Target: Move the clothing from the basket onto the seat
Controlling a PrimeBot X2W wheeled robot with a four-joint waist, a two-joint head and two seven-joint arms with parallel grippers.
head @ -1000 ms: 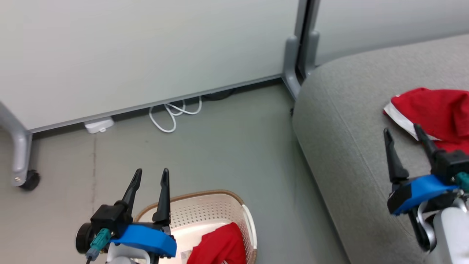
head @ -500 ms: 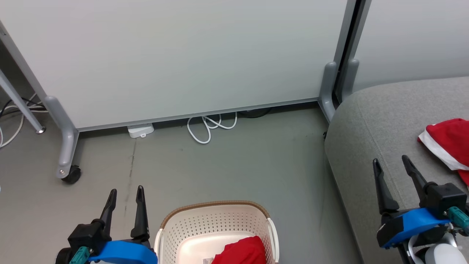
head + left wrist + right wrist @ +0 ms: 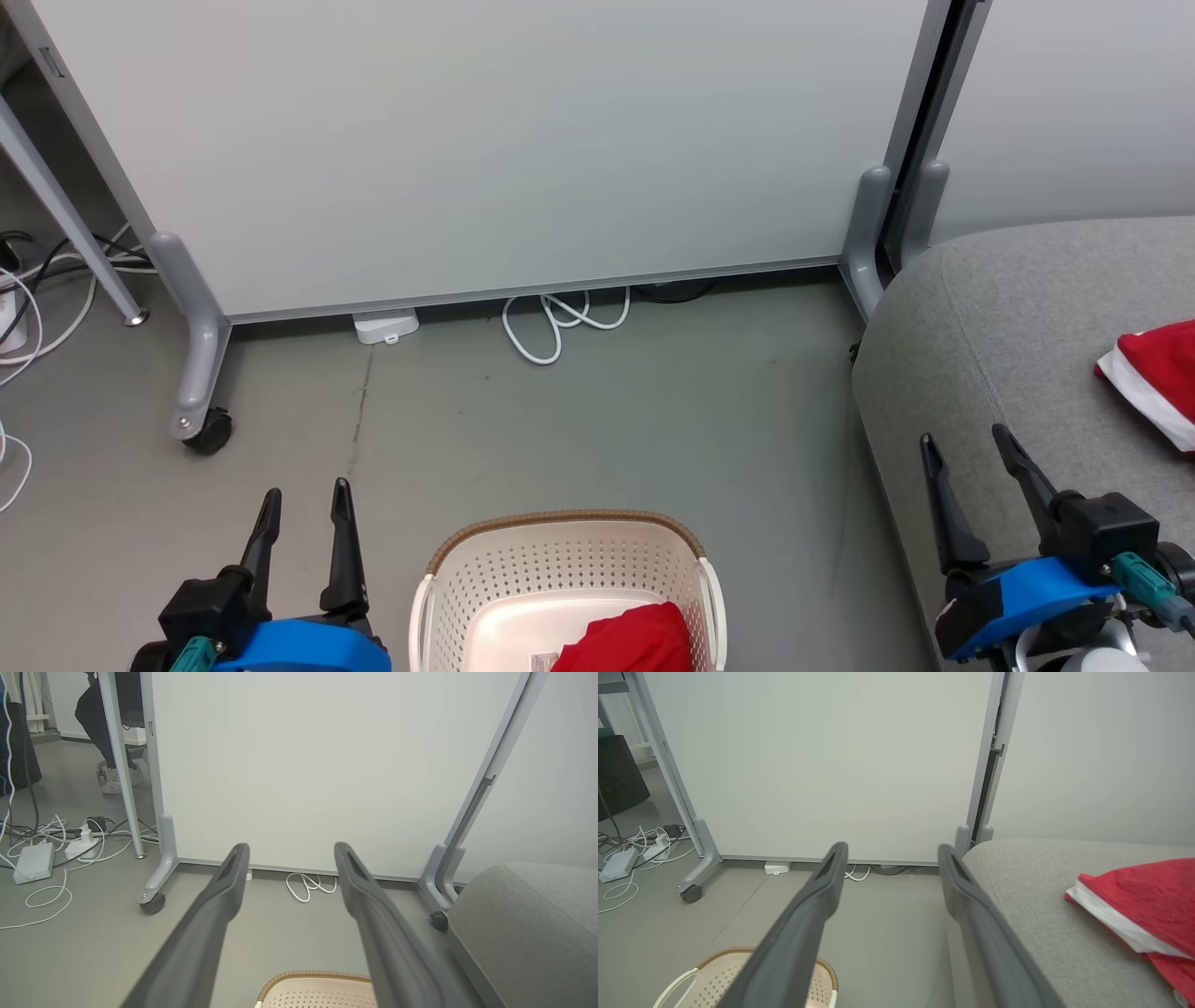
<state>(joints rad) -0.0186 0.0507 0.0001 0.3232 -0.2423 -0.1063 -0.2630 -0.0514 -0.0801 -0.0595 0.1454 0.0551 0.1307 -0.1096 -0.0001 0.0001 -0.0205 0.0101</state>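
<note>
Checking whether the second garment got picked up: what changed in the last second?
Nothing was grasped or released. The head camera swung left: the basket now sits mid-view, the seat nearer the right edge. The right gripper drew back from the red garment on the seat. Unchanged: the other red garment lies in the basket; the left gripper and right gripper are open, empty.

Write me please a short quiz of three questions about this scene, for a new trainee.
1. True or false: the basket is empty.
2. Fill in: the left gripper and the right gripper are both ___ and hold nothing.
3. The red garment showing white trim lies: A) in the basket B) on the grey seat C) in the left gripper.
Key: 1 false, a red garment lies in it; 2 open; 3 B.
</note>
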